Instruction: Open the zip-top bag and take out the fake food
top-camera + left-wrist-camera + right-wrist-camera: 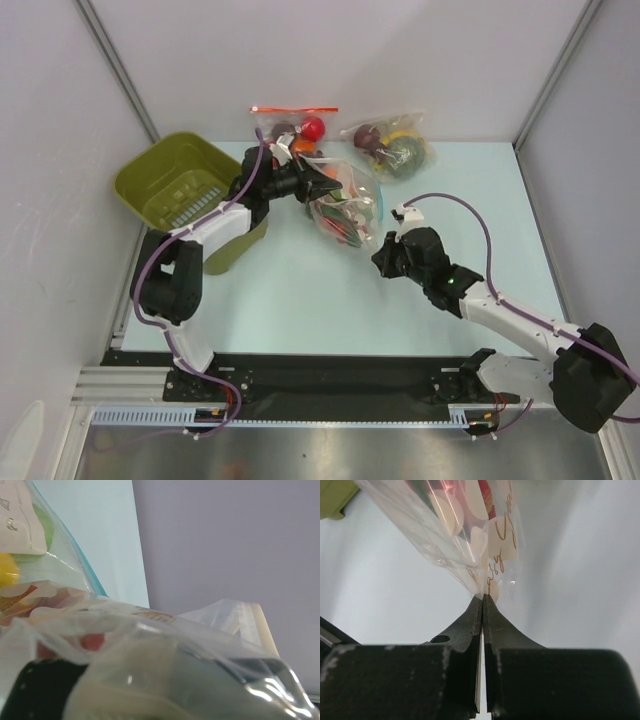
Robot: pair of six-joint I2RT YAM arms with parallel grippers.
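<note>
The zip-top bag (345, 205), clear with whitish oblong marks, hangs stretched between my two grippers above the table. Small red and dark green fake food (347, 226) sits inside it. My left gripper (318, 187) holds the bag's upper left edge. In the left wrist view the plastic (150, 645) drapes over the fingers (45, 690) and a red piece (92, 641) shows through. My right gripper (383, 240) is shut on the bag's lower right corner. In the right wrist view the jaws (483, 599) pinch the plastic (465, 525), with red pieces (487, 500) above.
A green bin (180, 185) stands left of the left arm; its corner shows in the right wrist view (335, 500). At the back lie a clear bag with a red zip strip (295, 125) and a clear bag of round fruit (393, 145). Grey walls enclose the table.
</note>
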